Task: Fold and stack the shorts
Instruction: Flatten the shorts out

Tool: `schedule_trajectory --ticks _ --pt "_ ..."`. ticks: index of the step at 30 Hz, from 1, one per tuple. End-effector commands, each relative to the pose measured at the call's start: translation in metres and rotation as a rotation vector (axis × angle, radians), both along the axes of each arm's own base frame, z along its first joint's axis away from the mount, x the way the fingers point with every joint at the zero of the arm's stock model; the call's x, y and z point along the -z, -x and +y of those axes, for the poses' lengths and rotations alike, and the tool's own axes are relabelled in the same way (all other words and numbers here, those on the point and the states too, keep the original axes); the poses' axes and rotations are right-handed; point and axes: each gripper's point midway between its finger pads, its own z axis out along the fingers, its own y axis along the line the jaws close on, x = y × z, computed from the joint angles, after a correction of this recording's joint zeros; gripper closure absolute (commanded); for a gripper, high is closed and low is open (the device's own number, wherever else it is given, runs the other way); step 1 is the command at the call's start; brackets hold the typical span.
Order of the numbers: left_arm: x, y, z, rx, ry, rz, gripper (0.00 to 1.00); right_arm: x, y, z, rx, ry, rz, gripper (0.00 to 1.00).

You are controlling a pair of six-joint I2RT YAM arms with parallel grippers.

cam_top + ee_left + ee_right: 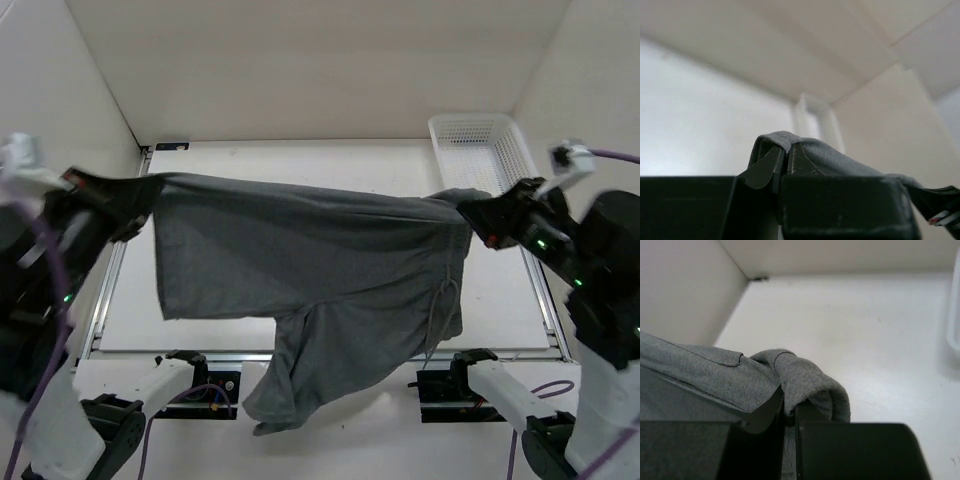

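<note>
The grey shorts (310,270) hang stretched in the air between my two grippers, above the white table (300,160). One leg droops past the table's near edge at the middle. My left gripper (135,208) is shut on the shorts' left end; the left wrist view shows fabric (840,157) pinched between its fingers (765,165). My right gripper (480,218) is shut on the right end by the waistband, with a drawstring dangling below. The right wrist view shows the fabric (800,375) bunched over its fingers (767,412).
A white plastic mesh basket (485,150) stands at the table's far right corner, just behind my right gripper. White walls enclose the table at the left, back and right. The arm bases sit at the near edge.
</note>
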Motion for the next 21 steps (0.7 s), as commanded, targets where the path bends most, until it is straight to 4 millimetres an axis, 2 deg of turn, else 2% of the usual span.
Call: schedule_trajectory --ticks 1,2,3,4,5,6,7,8,9,10,11,12,13,14,15,16,17,18,19,20,21 --pt "0.059 -0.095 0.019 -0.189 -0.126 0.183 0.90 0.077 -0.074 -0.023 0.194 0.136 0.208 1.00" --pt "0.080 -0.120 0.013 -0.176 -0.143 0.246 0.90 0.087 -0.099 -0.020 0.206 0.130 0.221 1.00" --pt "0.112 -0.142 0.012 -0.174 -0.173 0.330 0.90 0.102 -0.113 -0.017 0.205 0.139 0.248 1.00" --pt "0.129 -0.158 0.006 -0.139 -0.189 0.376 0.90 0.129 -0.129 -0.014 0.206 0.147 0.305 1.00" --pt "0.147 -0.176 0.003 -0.122 -0.200 0.419 0.90 0.156 -0.155 -0.009 0.203 0.168 0.374 1.00" --pt "0.180 -0.212 0.006 -0.130 -0.207 0.505 0.90 0.162 -0.180 -0.003 0.209 0.148 0.358 0.96" --pt "0.197 -0.232 0.006 -0.120 -0.228 0.539 0.90 0.202 -0.214 0.003 0.206 0.175 0.448 0.82" --pt "0.241 -0.274 0.005 -0.107 -0.258 0.641 0.76 0.208 -0.239 0.007 0.218 0.171 0.455 0.31" --pt "0.263 -0.295 0.006 -0.108 -0.287 0.698 0.61 0.219 -0.259 0.011 0.221 0.174 0.497 0.16" --pt "0.239 -0.318 0.010 -0.118 -0.292 0.658 0.48 0.265 -0.288 0.017 0.223 0.199 0.621 0.11" --pt "0.252 -0.332 0.014 -0.115 -0.313 0.716 0.38 0.238 -0.313 0.020 0.242 0.177 0.567 0.04" --pt "0.305 -0.357 0.016 -0.117 -0.342 0.852 0.36 0.243 -0.318 0.022 0.252 0.167 0.608 0.04" --pt "0.281 -0.353 0.016 -0.119 -0.340 0.838 0.36 0.244 -0.325 0.025 0.244 0.162 0.607 0.04" --pt "0.286 -0.355 0.006 -0.086 -0.337 0.847 0.36 0.244 -0.325 0.026 0.251 0.148 0.613 0.04" --pt "0.275 -0.349 0.002 -0.080 -0.337 0.820 0.35 0.226 -0.322 0.030 0.243 0.132 0.556 0.04" --pt "0.300 -0.340 0.001 -0.077 -0.359 0.889 0.35 0.226 -0.316 0.031 0.246 0.137 0.547 0.05" --pt "0.291 -0.348 0.002 -0.097 -0.351 0.814 0.34 0.243 -0.305 0.028 0.246 0.150 0.583 0.07" --pt "0.265 -0.333 0.001 -0.092 -0.334 0.746 0.29 0.233 -0.296 0.027 0.246 0.141 0.559 0.11" --pt "0.293 -0.321 0.000 -0.070 -0.338 0.809 0.29 0.237 -0.288 0.025 0.246 0.145 0.570 0.13" --pt "0.295 -0.313 -0.001 -0.061 -0.335 0.810 0.29 0.249 -0.269 0.021 0.246 0.156 0.601 0.18" --pt "0.290 -0.300 -0.006 -0.049 -0.339 0.804 0.29 0.255 -0.260 0.019 0.242 0.167 0.607 0.22"
